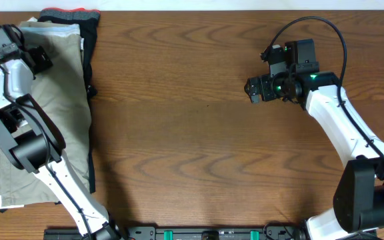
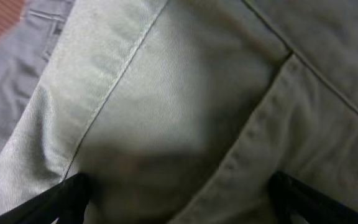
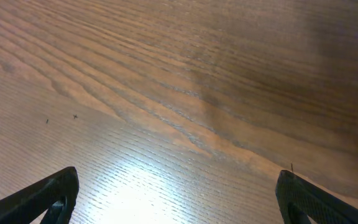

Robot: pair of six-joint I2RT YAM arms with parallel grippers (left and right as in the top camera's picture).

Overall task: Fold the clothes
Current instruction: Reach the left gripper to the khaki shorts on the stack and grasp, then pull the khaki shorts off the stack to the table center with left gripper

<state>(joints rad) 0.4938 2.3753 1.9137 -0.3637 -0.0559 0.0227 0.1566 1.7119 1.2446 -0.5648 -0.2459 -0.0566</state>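
The khaki-beige shorts (image 1: 59, 113) lie in a pile at the table's left edge. My left gripper (image 1: 39, 59) hovers over their upper part, jaws wide open. In the left wrist view the shorts (image 2: 166, 93) fill the frame, with a seam and a pocket edge showing, and the open jaws (image 2: 179, 205) sit just above the cloth, holding nothing. My right gripper (image 1: 253, 89) is open and empty over bare wood at the right of the table. In the right wrist view its jaws (image 3: 179, 199) frame only the table.
A black garment with a red waistband (image 1: 79, 20) lies under the shorts at the back left, its black edge running down their right side. Grey cloth (image 2: 5, 68) shows beside the khaki in the left wrist view. The wooden table (image 1: 199, 133) spans the middle.
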